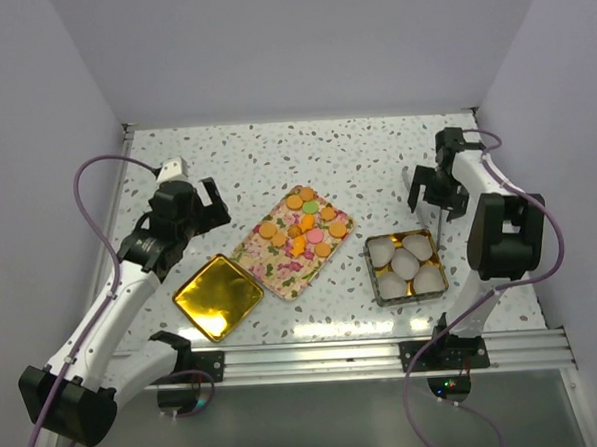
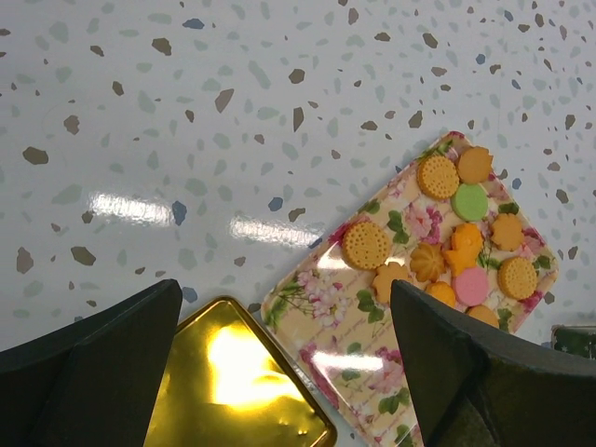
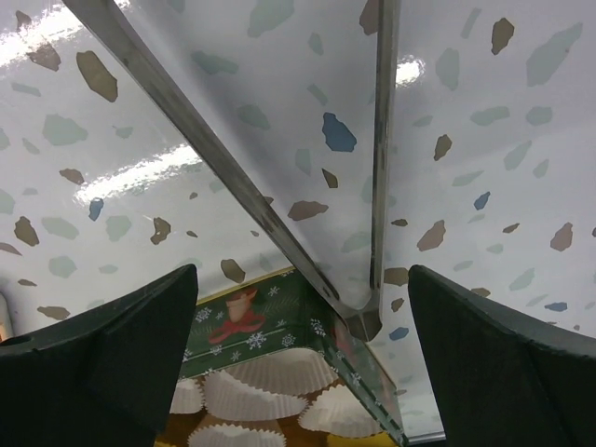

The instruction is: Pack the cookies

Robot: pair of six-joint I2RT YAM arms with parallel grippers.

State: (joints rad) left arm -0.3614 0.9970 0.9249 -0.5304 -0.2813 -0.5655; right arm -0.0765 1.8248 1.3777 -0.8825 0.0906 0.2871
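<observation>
My left gripper (image 1: 205,203) hangs spread wide and empty, above the table (image 1: 305,153) just beyond the gold tray (image 1: 217,296). My right gripper (image 1: 433,201) is also parted with nothing in it. It is over the metal tongs, just beyond the far edge of the square tin (image 1: 372,275) and close to the right wall.

The cookies (image 1: 304,228) lie on a floral tray (image 1: 281,269) at mid-table, between the gold tray and the tin, and are grouped toward the tray's far end.

The left wrist view adds detail that the overhead view lacks. Some cookies (image 2: 456,242) are ridged rounds and others are flower shapes, mostly orange with one green and one pink.

The right wrist view alone shows the tin's green printed outer wall (image 3: 251,326). It also shows pleated white paper cups (image 3: 251,391) inside and the tongs' metal arms meeting at one end beside the tin.

The floral tray's near left corner sits just beside the gold tray; I cannot tell whether they touch. A strip of table separates the floral tray from the tin. Open speckled surface stretches to the far wall, and a metal rail (image 1: 385,354) runs along the near edge.
</observation>
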